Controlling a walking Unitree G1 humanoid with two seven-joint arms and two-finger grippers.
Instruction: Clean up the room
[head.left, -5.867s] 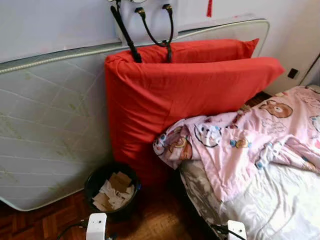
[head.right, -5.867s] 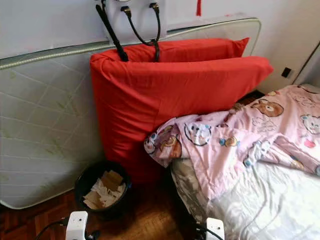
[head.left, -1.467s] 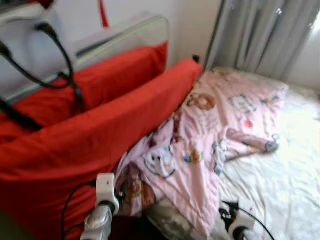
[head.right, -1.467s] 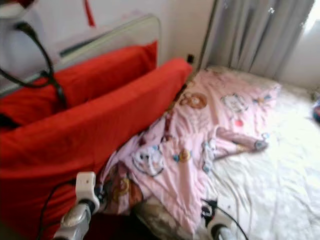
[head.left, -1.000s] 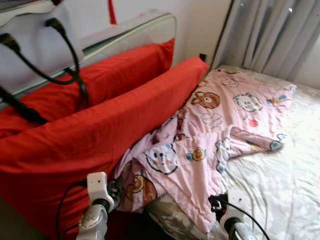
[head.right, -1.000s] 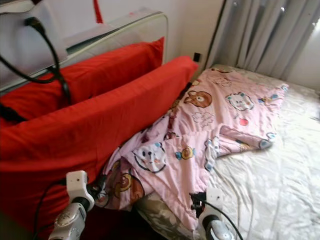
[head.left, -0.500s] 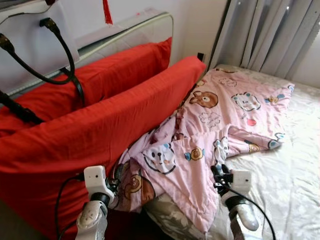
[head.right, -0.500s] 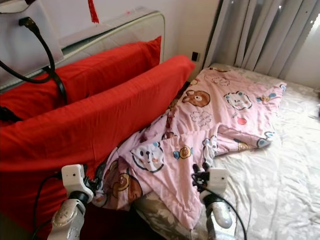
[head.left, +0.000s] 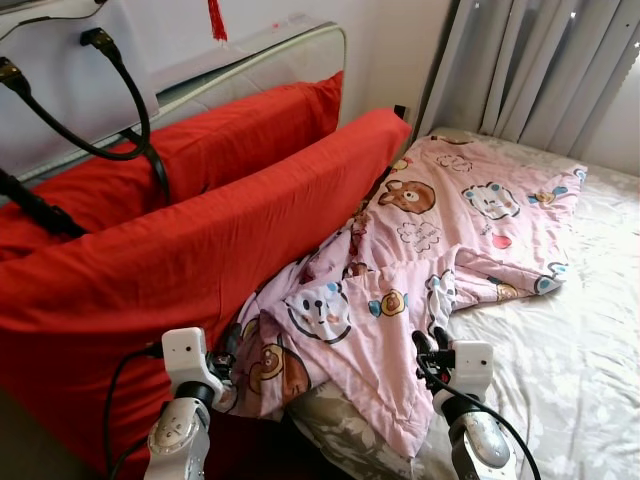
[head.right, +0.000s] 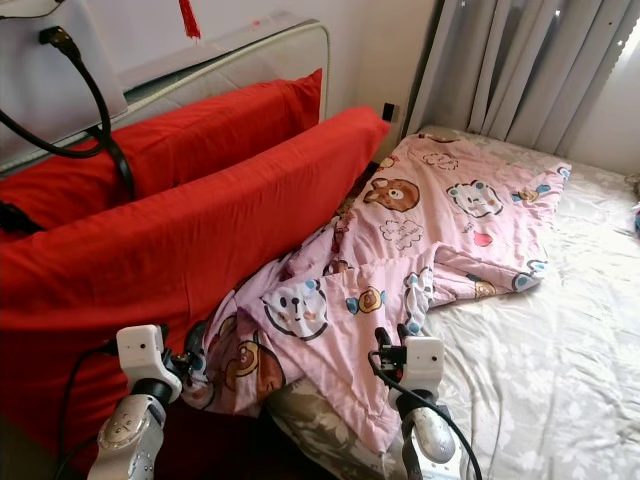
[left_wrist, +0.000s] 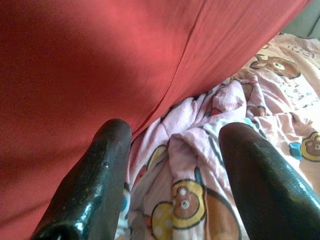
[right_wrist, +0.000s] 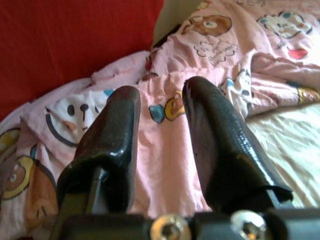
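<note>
Count, bedroom scene.
I log one pink quilt, one folded red cushion, one upright mattress, one bed sheet, one grey curtain, one white bag, two grippers.

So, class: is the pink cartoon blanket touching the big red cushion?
Touching. The left eye view shows the pink blanket bunched up against the red cushion, with no gap along its edge.

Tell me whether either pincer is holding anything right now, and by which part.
Nothing is held. The left pincer is open near the bunched corner of the pink blanket, beside the red cushion; the right pincer is open over the blanket's edge.
</note>
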